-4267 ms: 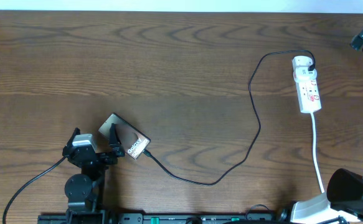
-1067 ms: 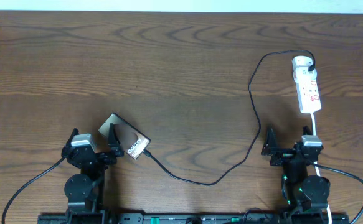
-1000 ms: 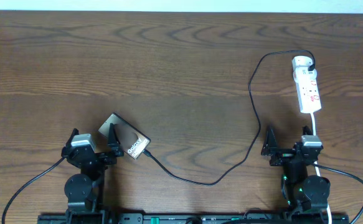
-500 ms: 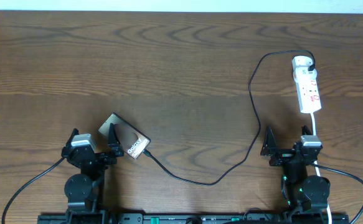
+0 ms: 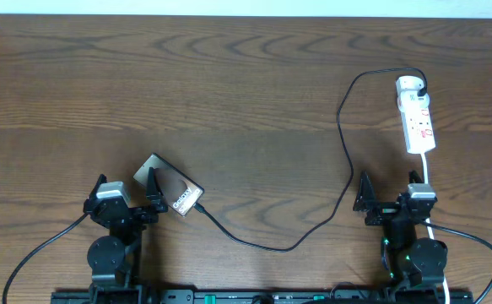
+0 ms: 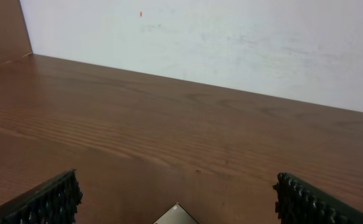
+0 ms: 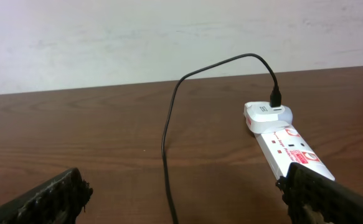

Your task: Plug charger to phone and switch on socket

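Observation:
The phone (image 5: 171, 187) lies flat and slanted at the front left; one corner shows in the left wrist view (image 6: 177, 215). The charger's black cable (image 5: 347, 160) runs from the phone's lower end, where its tip touches, in a loop to the round white adapter (image 5: 409, 84) in the socket (image 5: 419, 122) at the right. My left gripper (image 5: 127, 184) is open, its right finger over the phone's near edge (image 6: 180, 200). My right gripper (image 5: 389, 196) is open and empty (image 7: 184, 199), in front of the socket (image 7: 290, 148), with the cable (image 7: 167, 149) to its left.
The socket's white cord (image 5: 429, 190) runs toward the front past my right gripper. A white wall (image 7: 169, 31) stands behind the table's far edge. The wooden table (image 5: 229, 93) stretches wide behind both grippers.
About four seconds ago the right arm was off at the right edge; it now rests at the front right. Over the last second nothing has moved.

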